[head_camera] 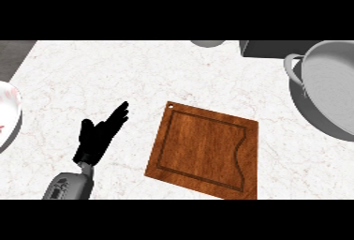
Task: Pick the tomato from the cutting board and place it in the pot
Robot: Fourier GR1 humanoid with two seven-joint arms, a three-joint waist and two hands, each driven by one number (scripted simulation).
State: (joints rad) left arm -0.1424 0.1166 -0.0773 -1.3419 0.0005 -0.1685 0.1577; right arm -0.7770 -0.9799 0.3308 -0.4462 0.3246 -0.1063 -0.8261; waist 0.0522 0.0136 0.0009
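Tomato isn't showing on the board (200, 150); my left hand (97, 138) rests open, empty. I'd locate it before steering toward the pot (332, 84).

I see a white, faintly veined marble counter (104, 70) filling my view. A wooden cutting board (204, 150) lies on it near the middle, turned at an angle, with a small hole at its far corner. A grey pot (307, 110) sits at the right edge, a white plate (7, 112) at the left edge. At the far edge I make out a grey round thing (207, 43) and a darker grey object (266, 48), both cut off.
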